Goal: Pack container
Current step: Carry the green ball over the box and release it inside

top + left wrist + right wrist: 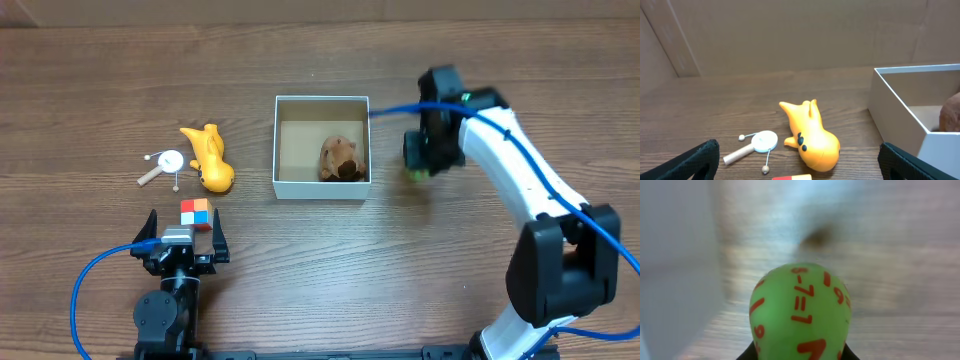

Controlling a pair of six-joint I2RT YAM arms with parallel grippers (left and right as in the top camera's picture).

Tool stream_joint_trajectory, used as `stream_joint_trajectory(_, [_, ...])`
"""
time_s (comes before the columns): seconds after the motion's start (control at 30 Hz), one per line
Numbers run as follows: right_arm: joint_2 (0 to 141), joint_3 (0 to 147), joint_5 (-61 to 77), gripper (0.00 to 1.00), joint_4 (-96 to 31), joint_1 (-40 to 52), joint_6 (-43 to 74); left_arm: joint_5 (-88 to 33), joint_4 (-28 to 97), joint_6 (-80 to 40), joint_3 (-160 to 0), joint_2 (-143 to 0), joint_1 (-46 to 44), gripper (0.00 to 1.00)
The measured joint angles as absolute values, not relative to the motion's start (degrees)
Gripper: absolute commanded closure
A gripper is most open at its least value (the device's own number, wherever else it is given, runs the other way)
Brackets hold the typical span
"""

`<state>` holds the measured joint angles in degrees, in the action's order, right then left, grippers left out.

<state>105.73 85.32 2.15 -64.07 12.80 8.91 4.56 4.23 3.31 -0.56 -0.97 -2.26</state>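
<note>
The container (322, 188) is a white-walled square box with a brown floor at the table's middle; a brown plush toy (340, 159) lies in its right half. My right gripper (422, 160) is just right of the box, shut on a green egg-shaped toy with red numbers (800, 312). My left gripper (184, 240) is open and empty at the front left, with a red, white and blue block (197, 213) between its fingers' reach. A yellow rubber toy (210, 159) and a small white rattle drum (165, 165) lie left of the box; both show in the left wrist view (810, 137), (757, 145).
The box's near left corner (920, 125) shows at the right of the left wrist view. A cardboard wall (790, 35) stands behind the table. Blue cables run from both arms.
</note>
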Motion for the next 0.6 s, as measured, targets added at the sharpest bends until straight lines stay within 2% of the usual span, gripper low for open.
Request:
stream_joint_trajectory(0.23, [105.7,104.4,2.1,0.88,-67.7,14.7,8.6,4.6,4.3,3.3,-0.6,-1.0,-2.3,0.00])
stream_joint_trajectory(0.6, [106.0,106.3,1.0,0.88,-62.1,24.1,6.2,4.6,4.3,3.3,-0.6,-1.0,-2.3,0.00])
